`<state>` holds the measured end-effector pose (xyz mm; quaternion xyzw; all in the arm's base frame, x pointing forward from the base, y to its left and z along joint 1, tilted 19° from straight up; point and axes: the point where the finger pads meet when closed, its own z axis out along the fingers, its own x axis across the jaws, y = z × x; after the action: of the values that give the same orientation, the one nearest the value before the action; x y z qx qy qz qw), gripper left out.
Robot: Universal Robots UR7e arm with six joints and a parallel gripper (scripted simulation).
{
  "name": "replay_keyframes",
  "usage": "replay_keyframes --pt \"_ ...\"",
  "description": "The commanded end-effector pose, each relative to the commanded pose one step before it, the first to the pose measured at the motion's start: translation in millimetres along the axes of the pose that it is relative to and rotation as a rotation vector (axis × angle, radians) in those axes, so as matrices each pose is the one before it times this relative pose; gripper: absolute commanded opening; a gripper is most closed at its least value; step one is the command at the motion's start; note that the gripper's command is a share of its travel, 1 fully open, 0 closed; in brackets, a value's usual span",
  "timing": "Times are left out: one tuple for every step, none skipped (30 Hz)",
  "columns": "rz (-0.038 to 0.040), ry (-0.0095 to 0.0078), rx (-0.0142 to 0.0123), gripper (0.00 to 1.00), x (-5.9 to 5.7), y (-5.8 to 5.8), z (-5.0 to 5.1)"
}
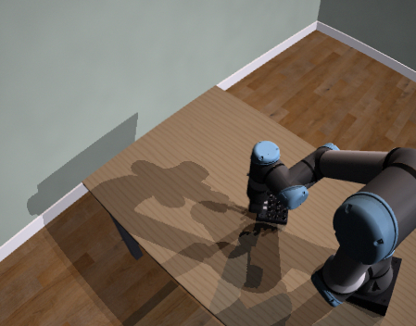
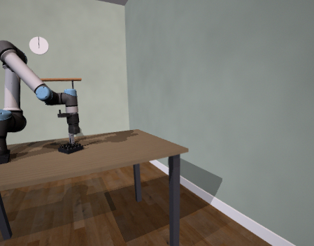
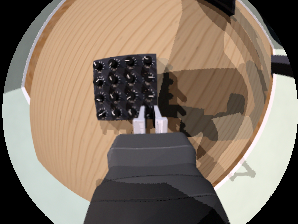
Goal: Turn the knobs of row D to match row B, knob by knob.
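Note:
The black knob box [image 1: 271, 221] [image 2: 70, 150] [image 3: 106, 88] stands on the table, its knobs in a four-by-four grid facing up. My gripper [image 2: 71, 142] [image 3: 149, 112] points down at the box's lower right corner in the wrist view. Its pale fingers stand close on either side of the corner knob [image 3: 149, 113] and appear shut on it. That knob's line is hidden between the fingers. White lines show on the other knobs, pointing various ways. The printed names are too small to read, and I cannot make out the socket, so I cannot tell this knob's name.
The neighbouring knob [image 3: 132, 112] stands just left of the fingers in the wrist view, and another knob [image 3: 149, 94] stands just beyond them. The wooden table [image 1: 176, 144] [image 2: 140, 150] carries the box and the arm's base. Arm shadows fall beside the box.

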<state>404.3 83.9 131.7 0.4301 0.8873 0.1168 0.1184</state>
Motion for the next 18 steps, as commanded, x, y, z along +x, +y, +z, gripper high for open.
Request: replay_keyframes --pt "0.0301 -0.00098 -0.00083 0.3 -0.23 0.33 -0.33" --pt "0.00898 0.0 0.0 0.3 0.0 0.0 0.0" --pt "0.00954 0.0 0.0 0.3 0.0 0.0 0.0" --pt "0.01011 0.0 0.0 0.3 0.0 0.0 0.0" --pt "0.01069 0.0 0.0 0.3 0.0 0.0 0.0" --pt "0.01126 0.0 0.0 0.3 0.0 0.0 0.0" --pt "0.01183 0.0 0.0 0.3 0.0 0.0 0.0" --pt "0.01241 0.0 0.0 0.3 0.0 0.0 0.0" --pt "0.01296 0.0 0.0 0.3 0.0 0.0 0.0" --pt "0.01353 0.0 0.0 0.3 0.0 0.0 0.0" --pt "0.01409 0.0 0.0 0.3 0.0 0.0 0.0" --pt "0.01463 0.0 0.0 0.3 0.0 0.0 0.0" --pt "0.01519 0.0 0.0 0.3 0.0 0.0 0.0" --pt "0.0 0.0 0.0 0.3 0.0 0.0 0.0" --pt "0.0 0.0 0.0 0.3 0.0 0.0 0.0" --pt "0.01572 0.0 0.0 0.3 0.0 0.0 0.0" --pt "0.01625 0.0 0.0 0.3 0.0 0.0 0.0" --pt "0.01677 0.0 0.0 0.3 0.0 0.0 0.0"
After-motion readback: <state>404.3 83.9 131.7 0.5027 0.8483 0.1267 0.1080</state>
